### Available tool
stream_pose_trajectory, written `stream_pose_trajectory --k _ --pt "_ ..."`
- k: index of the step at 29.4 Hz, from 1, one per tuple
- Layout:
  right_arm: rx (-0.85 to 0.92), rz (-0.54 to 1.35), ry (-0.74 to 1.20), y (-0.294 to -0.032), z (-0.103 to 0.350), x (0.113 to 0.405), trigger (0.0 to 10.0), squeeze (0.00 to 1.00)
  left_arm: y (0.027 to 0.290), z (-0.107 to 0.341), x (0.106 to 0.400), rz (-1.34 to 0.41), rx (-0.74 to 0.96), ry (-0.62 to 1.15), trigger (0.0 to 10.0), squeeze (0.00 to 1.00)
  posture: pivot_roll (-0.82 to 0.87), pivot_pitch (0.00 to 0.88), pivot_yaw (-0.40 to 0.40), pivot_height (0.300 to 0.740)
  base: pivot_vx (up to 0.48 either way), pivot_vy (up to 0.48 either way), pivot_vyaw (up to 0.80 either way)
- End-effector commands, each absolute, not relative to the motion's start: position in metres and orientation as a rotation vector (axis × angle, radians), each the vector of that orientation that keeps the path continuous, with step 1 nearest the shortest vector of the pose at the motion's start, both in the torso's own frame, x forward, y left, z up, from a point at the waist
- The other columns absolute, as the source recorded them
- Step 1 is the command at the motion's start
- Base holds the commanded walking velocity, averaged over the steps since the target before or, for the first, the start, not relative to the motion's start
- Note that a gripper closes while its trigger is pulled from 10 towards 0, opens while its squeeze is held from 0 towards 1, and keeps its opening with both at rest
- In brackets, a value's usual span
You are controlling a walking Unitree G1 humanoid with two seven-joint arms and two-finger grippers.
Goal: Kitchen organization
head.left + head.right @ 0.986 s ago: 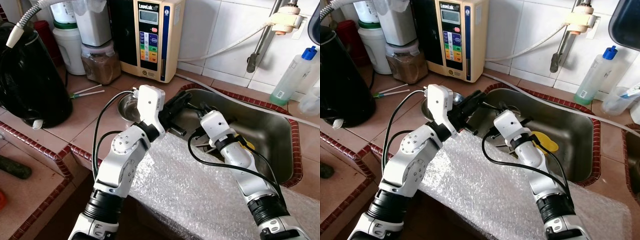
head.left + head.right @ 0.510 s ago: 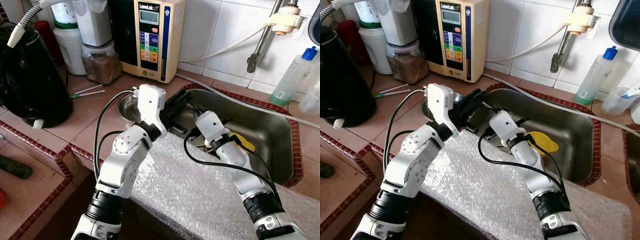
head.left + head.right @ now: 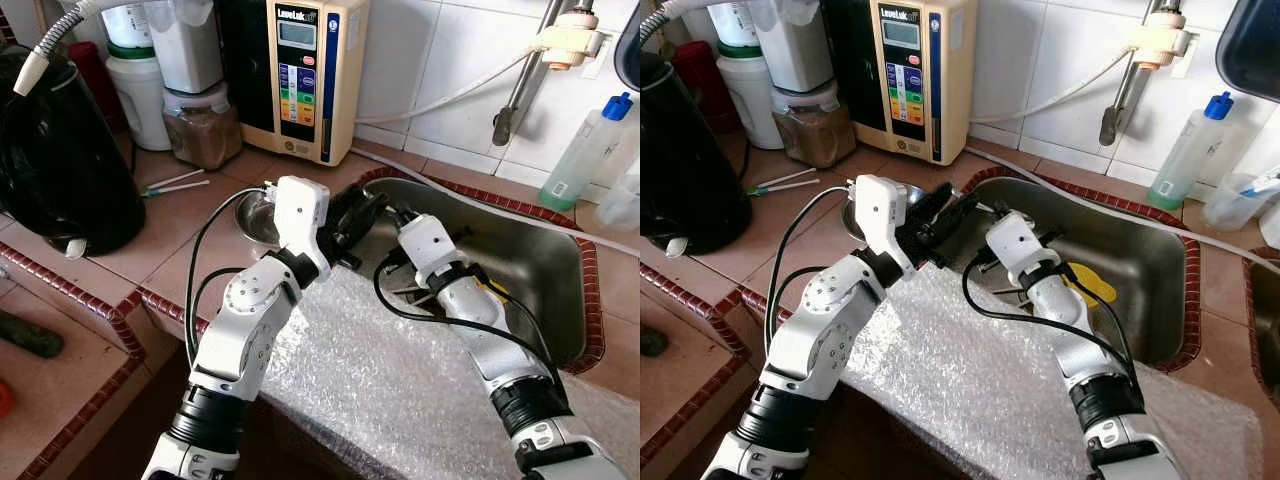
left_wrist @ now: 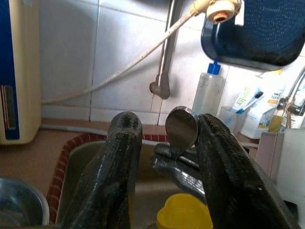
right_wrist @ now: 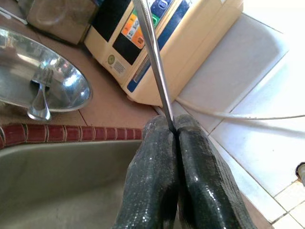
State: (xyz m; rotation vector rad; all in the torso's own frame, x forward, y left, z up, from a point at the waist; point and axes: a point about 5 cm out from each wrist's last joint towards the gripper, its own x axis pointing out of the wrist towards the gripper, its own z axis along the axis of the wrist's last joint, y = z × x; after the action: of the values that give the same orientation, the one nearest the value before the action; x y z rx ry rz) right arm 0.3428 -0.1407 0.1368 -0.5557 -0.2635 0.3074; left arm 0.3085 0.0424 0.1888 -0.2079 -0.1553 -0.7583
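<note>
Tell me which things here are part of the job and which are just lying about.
In use: spoon, pinched by right tool; left tool, open around its bowl; steel bowl holding cutlery.
Lying about: yellow heart dish, water machine, bubble wrap.

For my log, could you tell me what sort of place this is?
Most likely a home kitchen: a steel sink set in a tiled counter, a faucet on the tiled wall, and a water purifier beside storage jars.

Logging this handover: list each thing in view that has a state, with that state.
Right pincer: shut on spoon handle.
Left pincer: open around spoon bowl.
Spoon: slanted, held over sink.
Steel bowl: on counter, holds cutlery.
Yellow heart item: lying in sink.
</note>
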Motion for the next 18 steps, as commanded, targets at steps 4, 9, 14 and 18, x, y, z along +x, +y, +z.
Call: stream_pose_trajectory --k 4,9,14,18 --pt "-0.590 0.273 -0.276 -0.152 0.144 0.348 0.0 0.00 0.049 0.185 0.307 -0.749 -0.211 -0.136 10.0 1.00 0.05 0.000 -0.023 0.740 0.000 0.000 0.00" --pt "-0.603 0.240 -0.258 -0.162 0.143 0.351 0.0 0.00 0.048 0.177 0.305 -0.787 -0.193 -0.086 10.0 1.00 0.05 0.000 -0.023 0.740 0.000 0.000 0.00" --pt "-0.625 0.186 -0.219 -0.179 0.142 0.355 0.0 0.00 0.045 0.168 0.301 -0.847 -0.181 -0.015 10.0 1.00 0.05 0.000 -0.023 0.740 0.000 0.000 0.00" --pt "-0.650 0.154 -0.205 -0.191 0.140 0.355 0.0 0.00 0.045 0.160 0.299 -0.864 -0.161 0.030 10.0 1.00 0.05 0.000 -0.023 0.740 0.000 0.000 0.00"
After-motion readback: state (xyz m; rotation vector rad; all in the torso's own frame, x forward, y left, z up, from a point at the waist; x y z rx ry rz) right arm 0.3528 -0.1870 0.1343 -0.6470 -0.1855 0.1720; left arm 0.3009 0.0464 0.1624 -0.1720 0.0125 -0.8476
